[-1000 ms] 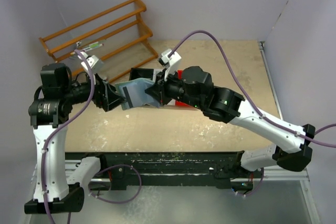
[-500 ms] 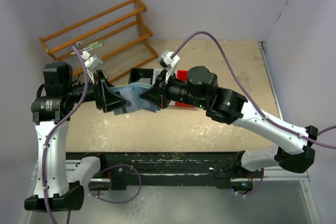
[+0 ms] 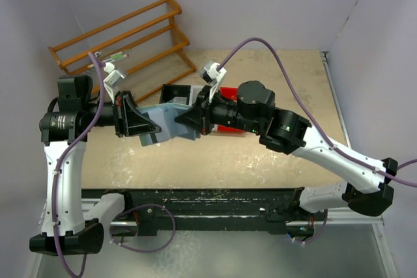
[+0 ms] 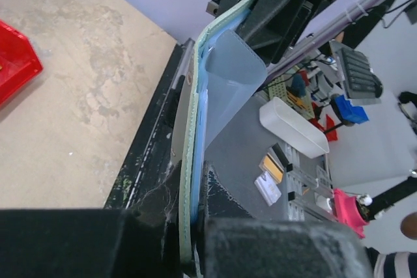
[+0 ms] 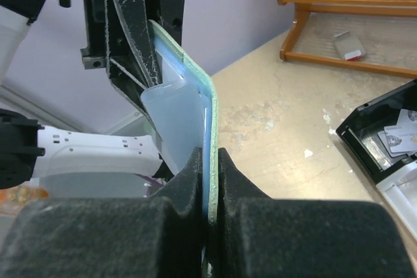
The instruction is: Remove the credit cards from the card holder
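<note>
While the mottled tan table [image 3: 260, 154] sits between pale lilac walls [image 3: 273, 4], with a wooden rack [image 3: 124, 37] at its far left, your arms reach toward each other above it. Your left gripper [image 3: 151, 131] and right gripper [image 3: 186, 122] each pinch an opposite edge of the holder [image 3: 171, 120], which hangs spread open between them, grey-green outside and pale blue inside. Silvery cards [image 5: 397, 138] lie in the black bin [image 3: 174, 92].
</note>
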Action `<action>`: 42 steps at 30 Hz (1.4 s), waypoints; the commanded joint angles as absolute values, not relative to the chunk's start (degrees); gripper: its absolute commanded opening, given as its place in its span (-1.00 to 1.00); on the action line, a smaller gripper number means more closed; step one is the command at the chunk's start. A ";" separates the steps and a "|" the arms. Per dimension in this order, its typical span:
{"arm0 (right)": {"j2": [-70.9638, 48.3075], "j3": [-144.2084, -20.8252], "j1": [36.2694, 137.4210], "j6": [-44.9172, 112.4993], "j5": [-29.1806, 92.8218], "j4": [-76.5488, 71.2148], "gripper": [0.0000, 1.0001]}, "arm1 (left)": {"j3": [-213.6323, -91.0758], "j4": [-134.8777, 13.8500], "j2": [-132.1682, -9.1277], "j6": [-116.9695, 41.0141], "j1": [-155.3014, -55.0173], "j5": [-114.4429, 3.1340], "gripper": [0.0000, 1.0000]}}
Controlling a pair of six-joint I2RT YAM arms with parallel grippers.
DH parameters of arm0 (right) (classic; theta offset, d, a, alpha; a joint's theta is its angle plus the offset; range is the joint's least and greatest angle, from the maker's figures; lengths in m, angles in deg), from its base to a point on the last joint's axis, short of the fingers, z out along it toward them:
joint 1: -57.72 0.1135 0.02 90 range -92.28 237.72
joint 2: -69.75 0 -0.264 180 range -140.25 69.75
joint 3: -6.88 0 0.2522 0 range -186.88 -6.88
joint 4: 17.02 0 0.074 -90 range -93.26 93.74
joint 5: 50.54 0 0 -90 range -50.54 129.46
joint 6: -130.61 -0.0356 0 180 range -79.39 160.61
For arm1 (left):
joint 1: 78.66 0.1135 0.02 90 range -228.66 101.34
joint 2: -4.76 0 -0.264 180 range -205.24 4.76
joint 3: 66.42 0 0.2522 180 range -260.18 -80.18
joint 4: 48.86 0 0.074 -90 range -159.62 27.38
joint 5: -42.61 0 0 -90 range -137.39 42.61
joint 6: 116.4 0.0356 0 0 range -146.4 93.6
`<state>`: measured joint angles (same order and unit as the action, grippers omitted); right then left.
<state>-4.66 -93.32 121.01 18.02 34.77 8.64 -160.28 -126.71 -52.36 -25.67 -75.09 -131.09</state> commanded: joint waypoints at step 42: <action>-3.49 -78.51 107.61 -2.19 4.94 -24.18 0.20 | -160.91 -126.44 -54.44 -26.45 -75.17 -135.58 -0.85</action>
